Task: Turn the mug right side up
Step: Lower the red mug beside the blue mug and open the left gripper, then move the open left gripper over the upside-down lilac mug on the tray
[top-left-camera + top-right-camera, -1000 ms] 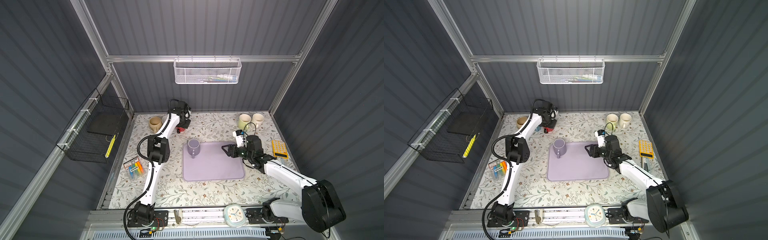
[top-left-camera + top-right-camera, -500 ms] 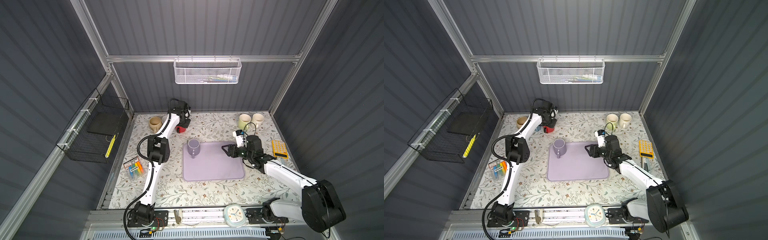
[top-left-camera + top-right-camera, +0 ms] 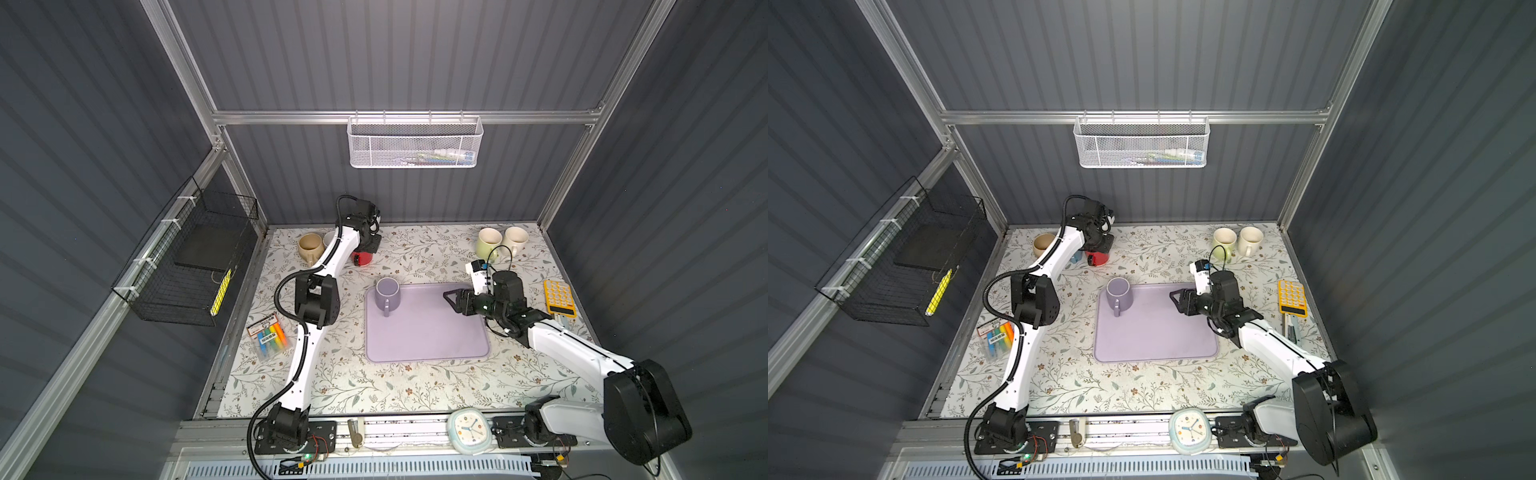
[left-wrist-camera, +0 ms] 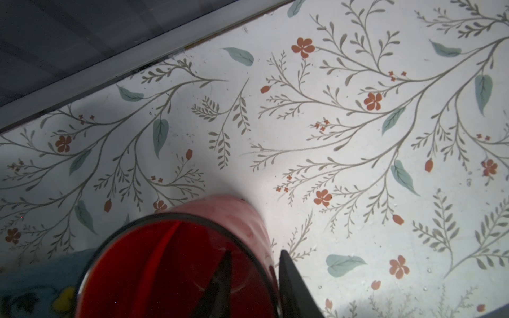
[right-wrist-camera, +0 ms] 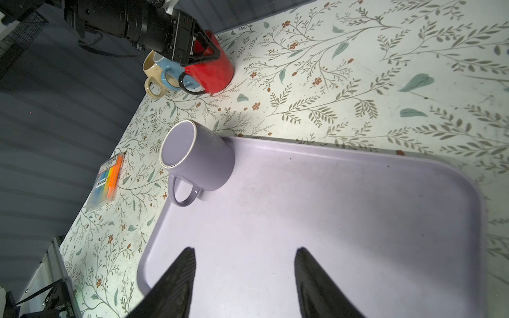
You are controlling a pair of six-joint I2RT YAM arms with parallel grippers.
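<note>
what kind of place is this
Likely a robot test cell: dark corrugated wall panels on a silver aluminium frame, two white robot arms mounted at the front of the floral-print table.

Two white-and-black arms with black grippers.
Left arm (image 3: 338, 253): white shell links, black joint housings, black ribbed cable hose (image 3: 277, 293) running along it from the black base. Right arm (image 3: 573, 351): same white links, big rounded black shoulder housing (image 3: 640, 407), thin black cable loop (image 3: 501, 247) at wrist, white camera block (image 3: 477, 272) with a blue bit. Right gripper (image 3: 446, 294) black; fingers (image 5: 176, 280) tapered, finely ribbed. Left gripper (image 4: 256, 252) black too, triangular open-frame finger.
</note>
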